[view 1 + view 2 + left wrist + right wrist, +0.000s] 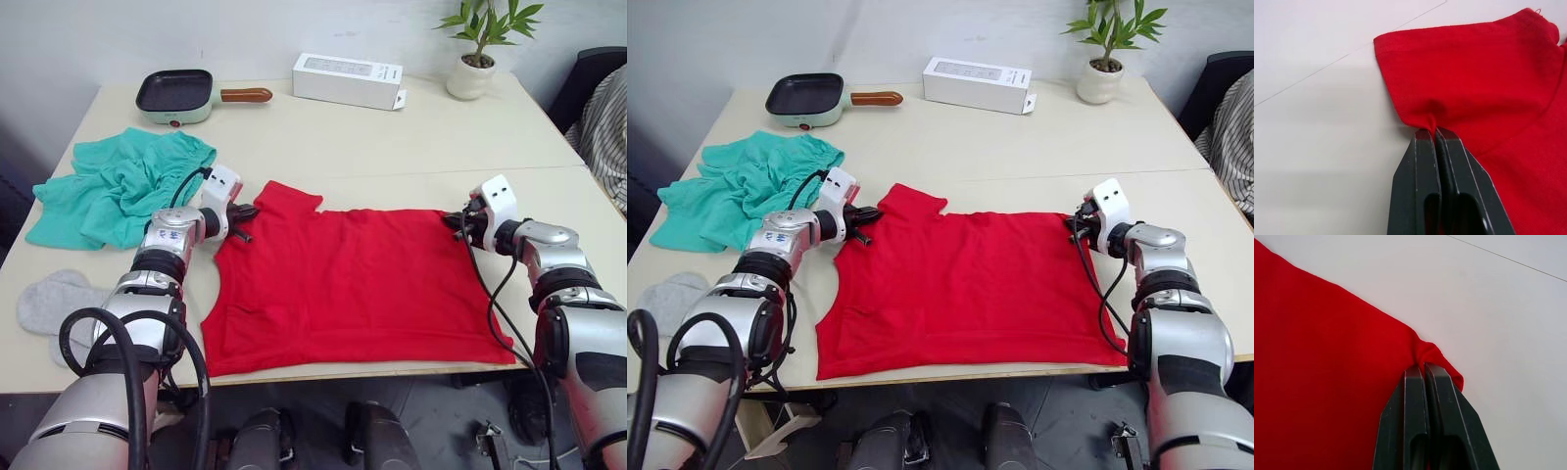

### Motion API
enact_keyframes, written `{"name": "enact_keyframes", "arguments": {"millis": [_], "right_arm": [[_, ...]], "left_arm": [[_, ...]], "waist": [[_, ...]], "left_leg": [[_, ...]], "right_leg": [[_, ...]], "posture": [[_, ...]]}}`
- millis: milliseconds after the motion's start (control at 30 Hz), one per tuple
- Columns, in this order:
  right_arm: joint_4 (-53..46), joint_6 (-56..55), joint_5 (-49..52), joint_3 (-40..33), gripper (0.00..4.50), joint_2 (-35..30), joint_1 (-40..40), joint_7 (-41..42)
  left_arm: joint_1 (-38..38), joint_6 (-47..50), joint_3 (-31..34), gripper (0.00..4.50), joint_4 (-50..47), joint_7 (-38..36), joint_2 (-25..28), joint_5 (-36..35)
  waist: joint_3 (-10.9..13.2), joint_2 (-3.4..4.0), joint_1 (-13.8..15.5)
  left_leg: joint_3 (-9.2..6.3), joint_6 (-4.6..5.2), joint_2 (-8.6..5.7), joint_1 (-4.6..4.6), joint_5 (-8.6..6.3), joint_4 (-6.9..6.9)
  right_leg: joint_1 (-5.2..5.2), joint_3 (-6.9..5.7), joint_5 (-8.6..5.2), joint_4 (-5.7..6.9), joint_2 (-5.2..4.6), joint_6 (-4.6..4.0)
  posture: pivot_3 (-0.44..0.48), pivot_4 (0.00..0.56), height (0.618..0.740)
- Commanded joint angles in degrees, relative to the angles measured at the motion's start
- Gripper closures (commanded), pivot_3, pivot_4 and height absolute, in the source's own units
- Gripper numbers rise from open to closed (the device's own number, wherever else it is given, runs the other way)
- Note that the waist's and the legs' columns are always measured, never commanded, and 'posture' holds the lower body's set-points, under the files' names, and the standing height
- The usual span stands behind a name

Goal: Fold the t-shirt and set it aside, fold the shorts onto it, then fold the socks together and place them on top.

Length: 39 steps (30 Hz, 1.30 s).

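T-shirt (348,289) lies spread flat on the table (411,137), reaching its near edge. Left gripper (1436,131) is clamped on cloth beside the sleeve; right gripper (1424,366) pinches the far right hem corner. Shorts (118,186) sit crumpled near the left edge, socks (54,299) toward the near left corner.

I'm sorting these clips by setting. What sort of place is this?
Probably an indoor office or lab staged as a home: a plain pale table against a bare wall, holding a small electric skillet, a white box and a potted plant, with laundry laid out.
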Motion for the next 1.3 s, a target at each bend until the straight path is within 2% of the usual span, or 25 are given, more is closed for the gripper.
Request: {"name": "enact_keyframes", "arguments": {"millis": [33, 300, 633, 767, 933, 1133, 1300], "right_arm": [[-1.2, -0.8, 0.9, -1.1, 4.50, -1.6, 0.3, 0.6], [-1.4, -1.6, 1.6, -1.7, 4.50, -1.9, 0.2, 1.1], [-1.8, -3.6, 3.5, -3.3, 4.50, -2.4, 0.0, 2.3], [-2.2, -4.8, 5.1, -5.0, 4.50, -3.7, -0.9, 4.0], [-3.1, -5.3, 7.6, -7.0, 4.50, -5.2, -0.3, 8.3], [-5.9, -6.3, 10.4, -8.7, 4.50, -6.5, 5.3, 13.6], [-9.9, -8.4, 12.0, -8.5, 4.50, -6.0, 12.4, 16.4]], "left_arm": [[-0.5, -2.0, 2.6, 4.49, -1.1, -1.4, 1.3, -2.0], [0.2, -1.3, 3.2, 4.49, -4.0, -10.4, 5.0, -2.8], [3.0, -3.2, 2.7, 4.49, -6.7, -13.0, 6.2, -2.6], [3.2, -4.7, 3.0, 4.49, -7.6, -12.4, 7.0, -2.5], [5.1, -4.6, 3.5, 4.49, -11.3, -15.7, 8.2, -3.9], [15.8, -2.8, 2.7, 4.49, -27.4, -18.5, 10.3, -5.1], [26.3, 1.8, 3.2, 4.49, -43.0, -17.2, 11.1, -6.7]], "waist": [[0.0, 0.00, -0.1], [0.0, 0.00, -1.1], [0.0, -0.01, -1.1], [0.0, -0.01, -1.1], [0.0, -0.01, -1.2], [0.0, 0.00, -1.2], [0.0, 0.00, -1.1]], "left_leg": [[0.00, 0.00, 0.00, 0.00, 0.00, 0.00], [0.00, 0.00, 0.00, -0.01, 0.00, -0.05], [0.00, 0.00, 0.01, 0.00, 0.00, -0.06], [0.00, 0.00, 0.00, -0.01, 0.00, -0.05], [0.00, 0.00, 0.01, 0.00, 0.00, -0.06], [-0.02, -0.01, 0.04, 0.02, -0.02, -0.10], [-0.02, 0.00, 0.03, 0.00, -0.02, -0.03]], "right_leg": [[0.00, 0.00, 0.00, 0.00, 0.00, 0.00], [-0.01, -0.02, 0.00, -0.02, 0.02, 0.00], [-0.01, 0.00, 0.00, -0.02, 0.03, 0.00], [-0.01, 0.00, 0.00, -0.03, 0.01, 0.00], [-0.01, 0.01, 0.00, -0.03, 0.03, 0.00], [-0.01, 0.03, 0.00, -0.05, 0.04, 0.00], [0.00, 0.04, 0.00, -0.04, 0.02, 0.00]], "posture": [[0.000, 0.150, 0.740], [0.000, 0.150, 0.740], [0.000, 0.150, 0.740], [0.000, 0.150, 0.740], [0.000, 0.150, 0.740], [0.000, 0.150, 0.740], [0.000, 0.150, 0.740]]}}
